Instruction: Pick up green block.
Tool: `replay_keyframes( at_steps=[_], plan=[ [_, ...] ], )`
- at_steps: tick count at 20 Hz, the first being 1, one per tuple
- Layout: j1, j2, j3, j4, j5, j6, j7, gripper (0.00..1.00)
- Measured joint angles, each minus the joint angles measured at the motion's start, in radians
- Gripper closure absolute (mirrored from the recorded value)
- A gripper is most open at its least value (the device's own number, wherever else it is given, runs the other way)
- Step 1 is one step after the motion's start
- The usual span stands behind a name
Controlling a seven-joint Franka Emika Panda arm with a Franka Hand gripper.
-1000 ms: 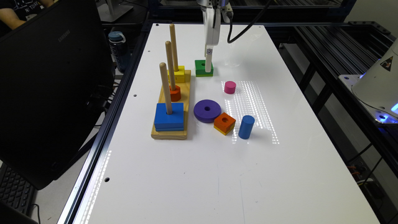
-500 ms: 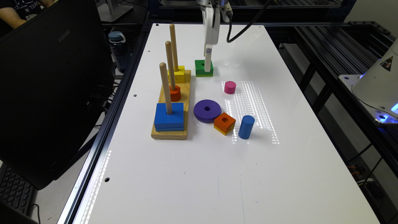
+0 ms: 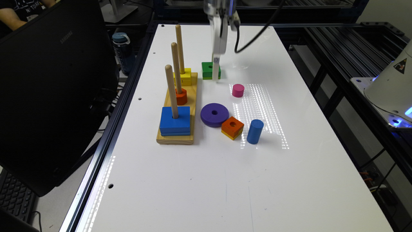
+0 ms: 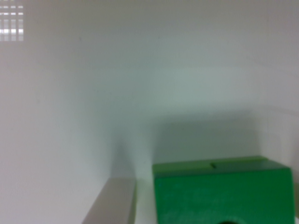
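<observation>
White and glossy, the surface (image 3: 225, 180) stretches away from the camera inside a dark metal frame, with a black laptop (image 3: 48, 96) standing at the exterior view's left edge.

Toward the far end sits the green block (image 3: 210, 70), a small square piece with a round centre hole, lying flat on the surface just to the exterior view's right of a wooden peg stand (image 3: 178, 112). The robot arm comes straight down from above, and its gripper (image 3: 215, 72) reaches the surface at the block's side, with one pale finger (image 4: 114, 200) standing right beside the block's edge in the wrist view. A thin strip of white surface shows between that finger and the green block (image 4: 224, 191), so they look close but apart. The second finger is out of frame, so whether the gripper is open or closed cannot be told. The low, vertical pose suggests it is set to straddle the block and squeeze its flat sides.

The peg stand holds a blue square block (image 3: 175, 121), an orange piece (image 3: 181, 96) and a yellow block (image 3: 182, 76). Loose pieces lie well apart from the green block: a pink cylinder (image 3: 238, 90), a purple disc (image 3: 214, 114), an orange square block (image 3: 232, 127) and a blue cylinder (image 3: 255, 131). None of them crowds the grasp.
</observation>
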State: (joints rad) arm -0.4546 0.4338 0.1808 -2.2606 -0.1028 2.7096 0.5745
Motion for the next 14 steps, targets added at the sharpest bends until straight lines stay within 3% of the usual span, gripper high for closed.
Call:
replay_keyframes(
  at_steps=[7, 14],
  plan=[
    [0.001, 0.002, 0.001, 0.002, -0.0013, 0.001, 0.001, 0.0],
    [0.014, 0.02, 0.003, 0.032, -0.0015, 0.0, 0.014, 0.0]
  ],
)
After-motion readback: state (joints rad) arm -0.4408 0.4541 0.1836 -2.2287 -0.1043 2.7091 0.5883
